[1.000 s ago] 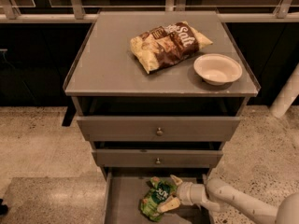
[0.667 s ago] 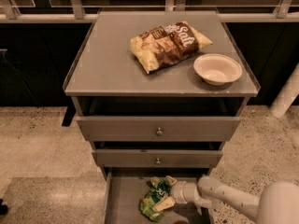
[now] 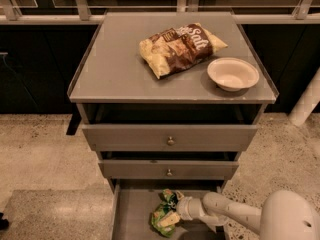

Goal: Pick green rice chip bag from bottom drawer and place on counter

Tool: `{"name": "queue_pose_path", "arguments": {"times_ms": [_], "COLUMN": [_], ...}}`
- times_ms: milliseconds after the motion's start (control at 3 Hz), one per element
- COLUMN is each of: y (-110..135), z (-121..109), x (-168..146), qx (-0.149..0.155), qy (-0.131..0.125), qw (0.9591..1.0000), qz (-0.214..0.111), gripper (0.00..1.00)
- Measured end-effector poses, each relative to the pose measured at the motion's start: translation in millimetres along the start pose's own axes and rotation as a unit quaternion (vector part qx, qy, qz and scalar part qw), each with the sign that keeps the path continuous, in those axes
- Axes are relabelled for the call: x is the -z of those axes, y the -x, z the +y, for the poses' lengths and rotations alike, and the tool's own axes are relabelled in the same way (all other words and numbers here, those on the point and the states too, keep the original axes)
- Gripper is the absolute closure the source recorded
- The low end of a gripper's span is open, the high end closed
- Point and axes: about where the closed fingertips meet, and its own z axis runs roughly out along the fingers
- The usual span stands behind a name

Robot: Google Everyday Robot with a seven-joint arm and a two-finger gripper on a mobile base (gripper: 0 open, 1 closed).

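Observation:
The green rice chip bag [image 3: 162, 215] lies crumpled in the open bottom drawer [image 3: 131, 219], on its grey floor near the middle. My gripper [image 3: 173, 209] reaches in from the right on a white arm. Its pale fingers [image 3: 169, 219] sit on both sides of the bag. The counter [image 3: 112, 69] is the flat grey cabinet top above, well over the gripper.
A brown-and-cream "Salt" chip bag [image 3: 180, 45] and a white bowl [image 3: 232, 74] lie on the counter's right half. Two upper drawers with round knobs [image 3: 170, 141] stand slightly pulled out above the bottom drawer. A white pole [image 3: 306, 104] stands at the right.
The arm has pushed a little further left into the drawer. The green bag has stayed in about the same place and looks more bunched up.

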Motion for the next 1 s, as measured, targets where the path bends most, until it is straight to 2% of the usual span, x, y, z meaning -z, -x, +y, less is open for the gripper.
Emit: {"name": "queue_pose_path", "arguments": {"times_ms": [333,667,1000], "y": [-0.1,-0.1,-0.1], "z": [-0.6,-0.6,-0.5], "x": [-0.1,-0.2,-0.2], "qx": [0.0,0.0,0.0], "qy": [-0.001,-0.001,-0.001], "qw": [1.0,1.0,1.0], "qz": [0.0,0.0,0.0], "gripper": [0.0,0.18,0.42]}}
